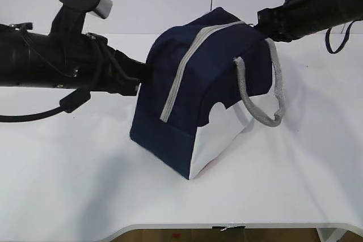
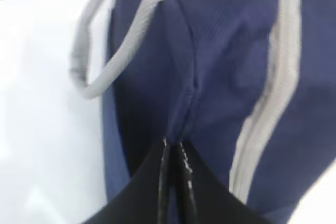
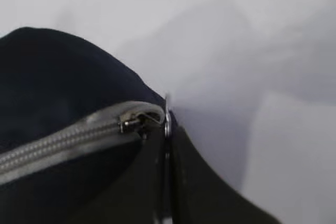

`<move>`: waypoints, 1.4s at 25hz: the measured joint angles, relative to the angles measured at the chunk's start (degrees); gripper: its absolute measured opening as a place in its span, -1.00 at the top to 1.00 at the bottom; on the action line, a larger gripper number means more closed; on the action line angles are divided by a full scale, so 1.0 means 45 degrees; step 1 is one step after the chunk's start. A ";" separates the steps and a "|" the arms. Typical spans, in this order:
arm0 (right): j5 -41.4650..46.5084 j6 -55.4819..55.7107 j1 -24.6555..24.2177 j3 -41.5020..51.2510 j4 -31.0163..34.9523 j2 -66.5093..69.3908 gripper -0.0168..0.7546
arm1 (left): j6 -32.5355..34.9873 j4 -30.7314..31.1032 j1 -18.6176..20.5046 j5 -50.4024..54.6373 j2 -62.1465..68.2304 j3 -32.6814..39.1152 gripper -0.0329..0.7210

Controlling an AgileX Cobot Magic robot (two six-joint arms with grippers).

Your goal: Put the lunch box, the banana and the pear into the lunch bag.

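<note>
Navy fabric of the lunch bag (image 1: 187, 100) stands mid-table, zipped. Left gripper (image 2: 173, 148) is clamped on a fabric fold at its side — right gripper (image 3: 167, 129) pinches the ring pull (image 3: 167, 124) at the zipper's (image 1: 180, 75) end.

Lunch bag (image 1: 193, 83): matt navy woven cloth, finely ribbed. Handles (image 1: 258, 111): coarse grey webbing. Zipper (image 3: 68, 140): grey tape, dull metal slider, shiny ring pull (image 3: 167, 124). Pincer fingers (image 2: 181, 182): glossy black plastic. Desk (image 1: 68, 185): smooth matt white.
</note>
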 joint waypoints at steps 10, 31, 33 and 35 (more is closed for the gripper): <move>0.2443 0.1330 0.0000 0.0000 -0.2163 -0.0702 0.94 | 0.0000 -0.0154 0.0000 -0.2117 -0.0531 0.0000 0.93; 0.5995 0.2375 0.0000 0.0000 -0.2246 -0.1565 0.94 | 0.0000 0.0239 0.0000 -0.4161 -0.0531 -0.0464 0.93; 0.6021 0.2536 0.0000 0.0000 -0.2305 -0.1690 0.94 | 0.0000 0.0282 0.0000 -0.4242 -0.0531 -0.0552 0.93; 0.6070 0.2642 0.0000 0.0000 -0.2426 -0.1821 0.94 | 0.0000 0.0332 0.0000 -0.4392 -0.0531 -0.0768 0.93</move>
